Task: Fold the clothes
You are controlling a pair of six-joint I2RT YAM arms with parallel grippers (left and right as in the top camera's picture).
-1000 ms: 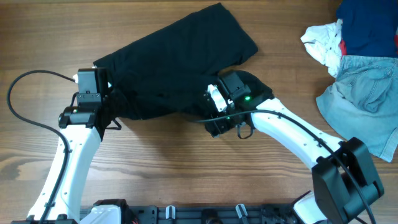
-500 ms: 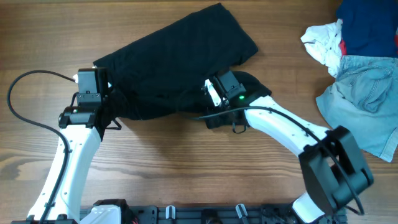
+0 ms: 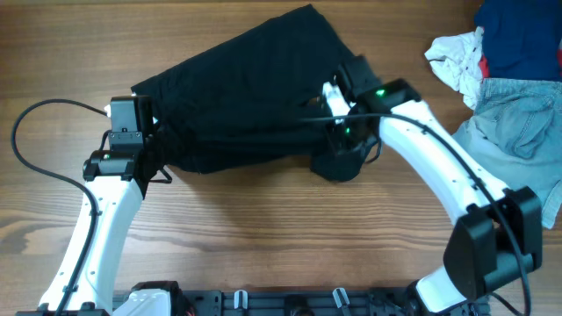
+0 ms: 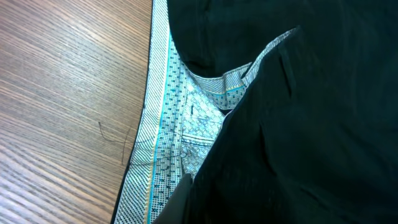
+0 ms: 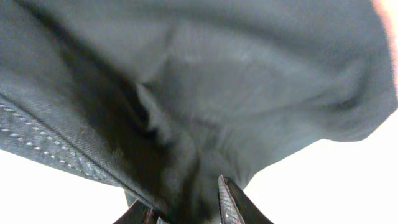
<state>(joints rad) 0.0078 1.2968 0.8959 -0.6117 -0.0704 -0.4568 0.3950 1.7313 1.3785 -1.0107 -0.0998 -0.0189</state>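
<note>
The clothes (image 3: 246, 79) are a large black garment lying across the middle of the table. My left gripper (image 3: 145, 151) sits at the garment's left edge, shut on the clothes. In the left wrist view its jaws are buried under black fabric (image 4: 323, 124) beside the pale patterned waistband lining (image 4: 168, 124). My right gripper (image 3: 341, 132) is raised over the garment's lower right part, with a bunch of black cloth hanging from it. In the right wrist view the fabric (image 5: 249, 81) fills the upper part of the frame and a fold is pinched between the two fingertips (image 5: 227, 199).
At the right edge of the table lie a white cloth with red marks (image 3: 457, 57), a navy blue garment (image 3: 518, 35) and light blue denim shorts (image 3: 514, 132). A black cable (image 3: 26, 149) loops at the left beside the left arm.
My right gripper has closed on the garment's lower edge and moved up and to the right, lifting that fabric off the table. The left arm has not moved.
</note>
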